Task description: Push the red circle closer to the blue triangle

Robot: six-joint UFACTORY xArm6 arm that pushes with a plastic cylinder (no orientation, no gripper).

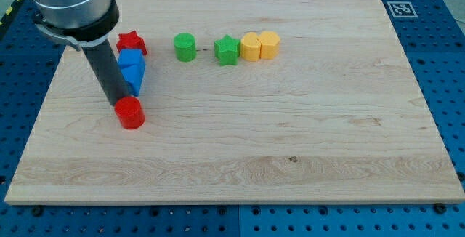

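The red circle (131, 113) lies at the view's left, just below the blue triangle (134, 81). A blue cube (131, 59) sits directly above the triangle and touches it. My tip (117, 103) is at the end of the dark rod, touching the red circle's upper left edge and just left of the blue triangle. The rod hides part of the blue blocks' left side.
A red star (132, 43) sits above the blue cube. Along the view's top stand a green cylinder (185, 47), a green star (227, 50), a yellow block (251, 47) and a second yellow block (269, 45). The wooden board (290, 142) has edges all round.
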